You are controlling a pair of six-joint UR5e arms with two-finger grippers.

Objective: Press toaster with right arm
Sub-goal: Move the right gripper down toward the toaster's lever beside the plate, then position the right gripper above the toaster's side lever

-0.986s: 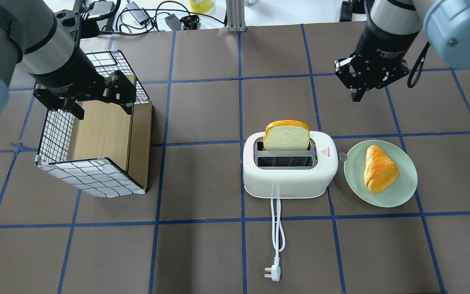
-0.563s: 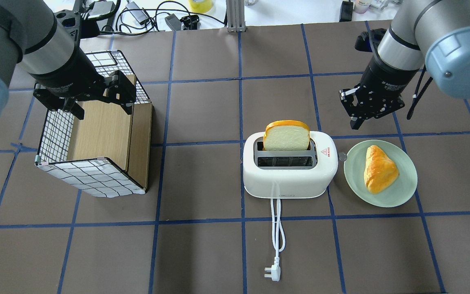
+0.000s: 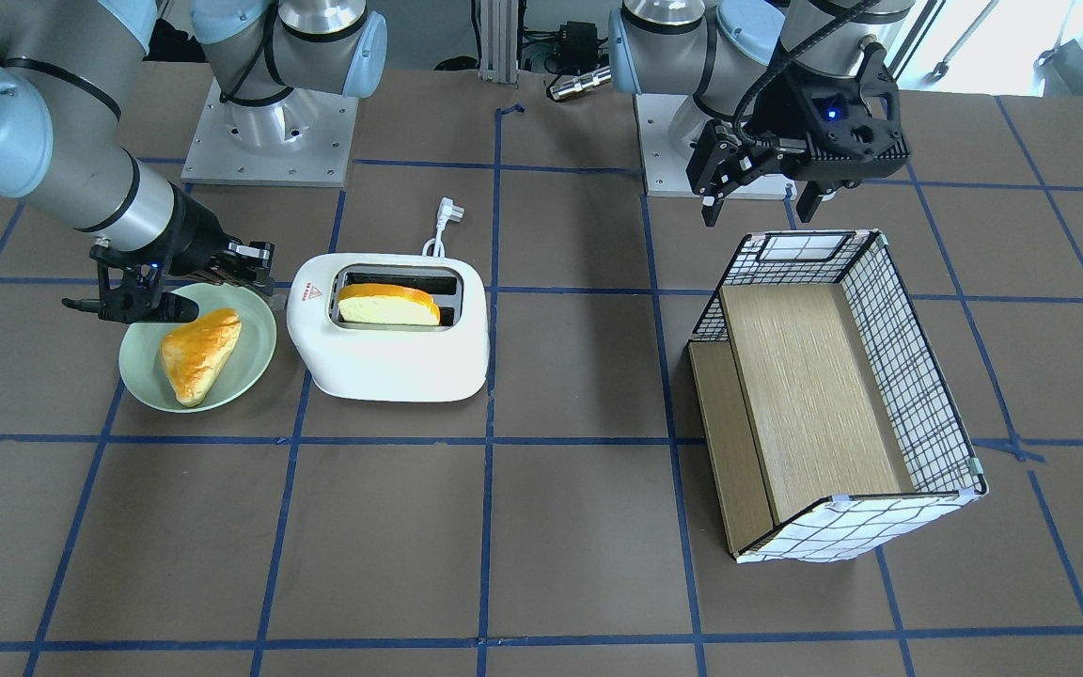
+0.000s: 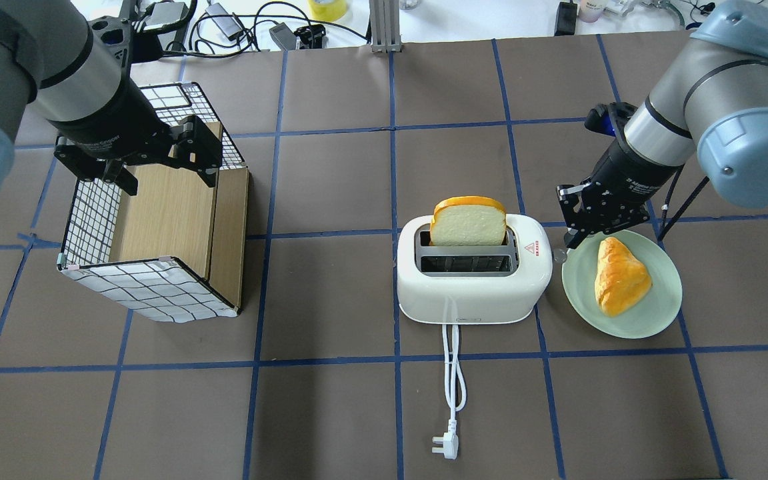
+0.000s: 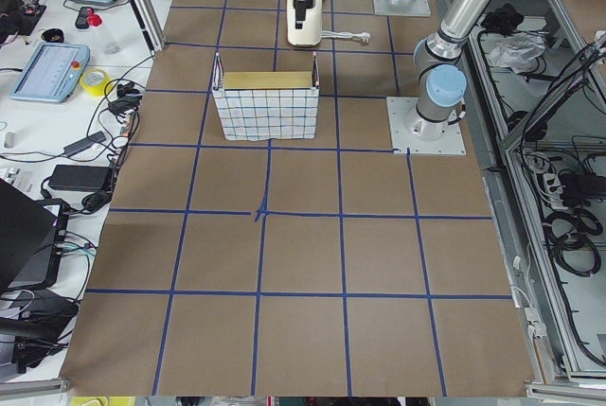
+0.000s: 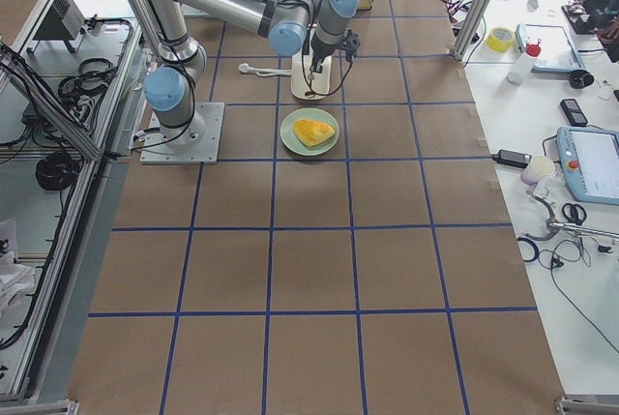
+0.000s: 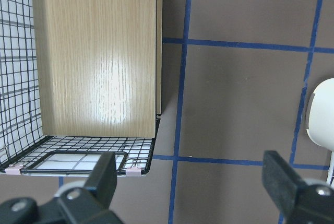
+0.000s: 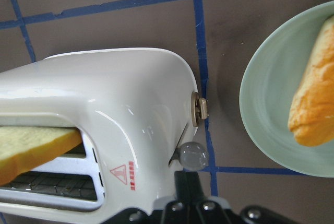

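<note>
Our right gripper, fingers pressed together, hangs low with the toaster just beside it, on the side toward our left gripper. The toaster's grey lever knob sits right at the fingertips; we cannot tell whether they touch. The plate lies just beside it on the other side. Our left gripper is spread wide above the basket.
</note>
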